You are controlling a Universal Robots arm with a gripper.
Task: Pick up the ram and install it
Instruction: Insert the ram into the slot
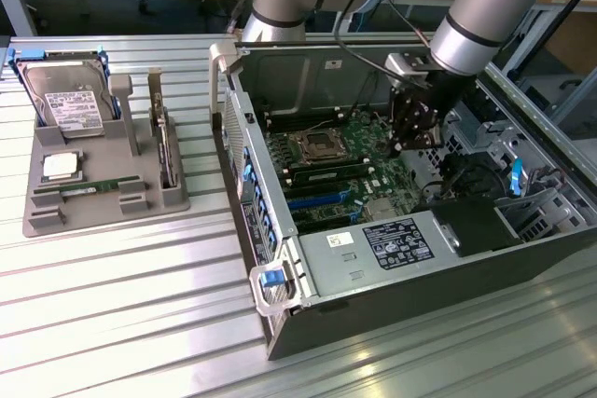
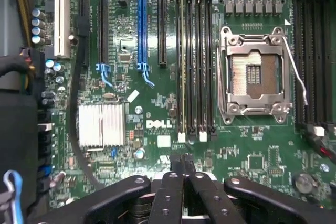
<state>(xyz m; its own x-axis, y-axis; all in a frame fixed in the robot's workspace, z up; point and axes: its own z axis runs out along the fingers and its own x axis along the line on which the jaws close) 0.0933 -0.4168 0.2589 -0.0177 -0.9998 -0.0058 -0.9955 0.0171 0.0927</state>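
In the exterior view one robot arm reaches down into one open computer case (image 1: 280, 323) lying on the slatted metal table (image 1: 112, 305), its gripper (image 1: 410, 132) hanging just above the green motherboard (image 1: 336, 170), beside the empty CPU socket (image 1: 320, 147). On the gray holder tray (image 1: 42, 216) near the table's far corner at the exterior view's left sit one silver hard drive (image 1: 63, 100), one small square CPU chip (image 1: 60, 166), and one ram (image 1: 90, 188) lying flat along the tray's near edge; an expansion card (image 1: 165, 151) stands on edge in the tray's upright slot. In the wrist view the gripper (image 2: 182, 167) has its fingers pressed together with nothing between them, over the board beside four memory slots (image 2: 195, 61) and one open socket (image 2: 254, 74).
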